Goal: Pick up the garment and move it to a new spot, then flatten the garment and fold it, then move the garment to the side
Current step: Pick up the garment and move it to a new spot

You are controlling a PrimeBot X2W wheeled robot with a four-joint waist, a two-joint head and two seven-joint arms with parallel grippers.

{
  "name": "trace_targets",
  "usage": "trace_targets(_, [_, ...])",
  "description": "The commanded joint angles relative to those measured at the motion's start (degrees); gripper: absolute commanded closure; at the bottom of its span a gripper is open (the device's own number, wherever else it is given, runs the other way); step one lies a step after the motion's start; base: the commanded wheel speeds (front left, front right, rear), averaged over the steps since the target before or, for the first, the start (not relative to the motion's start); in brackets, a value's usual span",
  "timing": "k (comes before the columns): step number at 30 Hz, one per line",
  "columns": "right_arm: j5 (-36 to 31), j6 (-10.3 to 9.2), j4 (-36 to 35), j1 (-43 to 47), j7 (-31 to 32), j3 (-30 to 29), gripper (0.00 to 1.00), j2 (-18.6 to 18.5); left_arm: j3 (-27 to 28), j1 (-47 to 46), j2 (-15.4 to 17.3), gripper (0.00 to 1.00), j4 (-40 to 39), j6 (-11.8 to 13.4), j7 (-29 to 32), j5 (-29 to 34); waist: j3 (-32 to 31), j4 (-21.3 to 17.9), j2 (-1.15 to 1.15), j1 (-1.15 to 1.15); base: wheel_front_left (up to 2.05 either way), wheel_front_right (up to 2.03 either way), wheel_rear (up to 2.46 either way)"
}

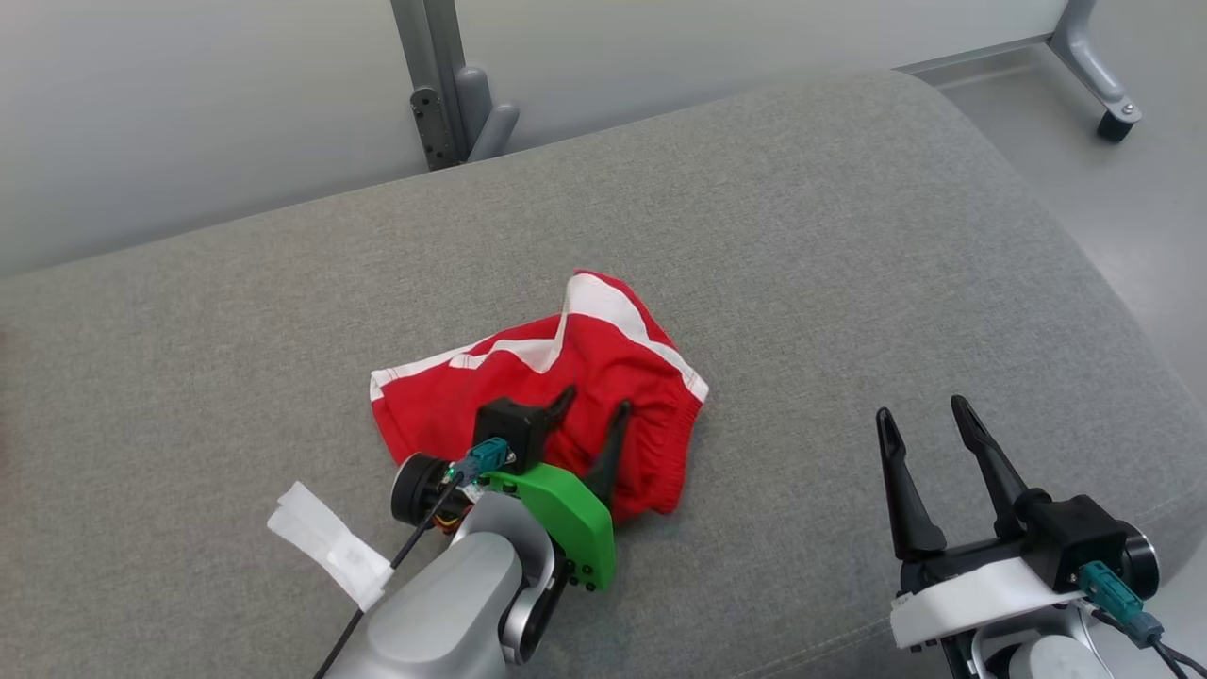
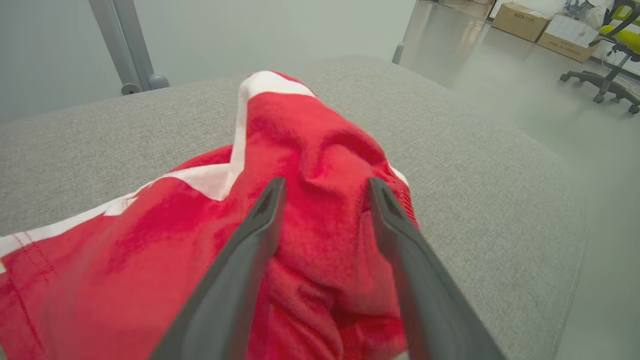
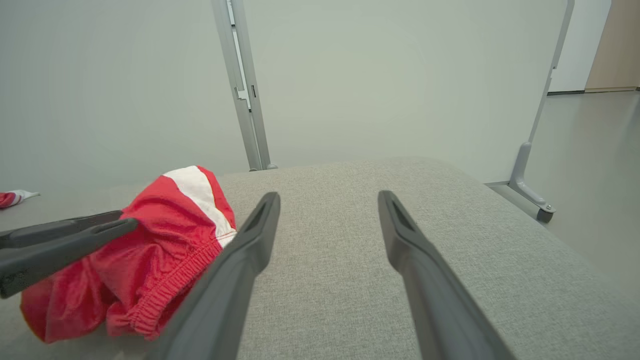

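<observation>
Crumpled red shorts (image 1: pixel 603 339) lay mid surface (image 1: pixel 849 236), long axis left-right, bunched between the parted left fingers (image 1: pixel 615 443); the right fingers (image 1: pixel 901 481) stood open, well apart.

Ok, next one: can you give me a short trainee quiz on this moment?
1. True or false: the right jaws are shut on the red garment.
2. The garment is: A) folded flat, B) bunched in a heap on the grey cushion, C) hanging in the air.
3. Which jaws have garment fabric between them?
Key: 1 false, they stand open over bare cushion; 2 B; 3 the left jaws.
</observation>
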Motion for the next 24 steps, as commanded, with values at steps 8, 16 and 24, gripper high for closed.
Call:
trace_targets(8, [0.06, -0.02, -0.21, 0.92, -0.20, -1.67, 0.00, -0.11, 1.00, 1.93, 0.32, 0.00, -6.69, 2.52, -0.94, 0.19, -2.29, 4.35, 0.00, 0.00, 0.00, 0.00, 0.00])
trace_targets(16, [-0.46, -0.01, -0.56, 2.06, -0.20, -3.38, 0.00, -0.13, 9.44, 8.00, 0.62, 0.00, -11.74, 1.73, -0.91, 9.88, -4.62, 9.66, 0.00, 0.00, 0.00, 0.00, 0.00])
trace_targets(24, [-0.75, -0.02, -0.73, 2.63, -0.20, -4.39, 0.00, -0.13, 16.91, 16.04, 2.11, 0.00, -17.78, 1.32, -0.92, 16.91, -5.87, 12.88, 0.00, 0.00, 0.00, 0.00, 0.00])
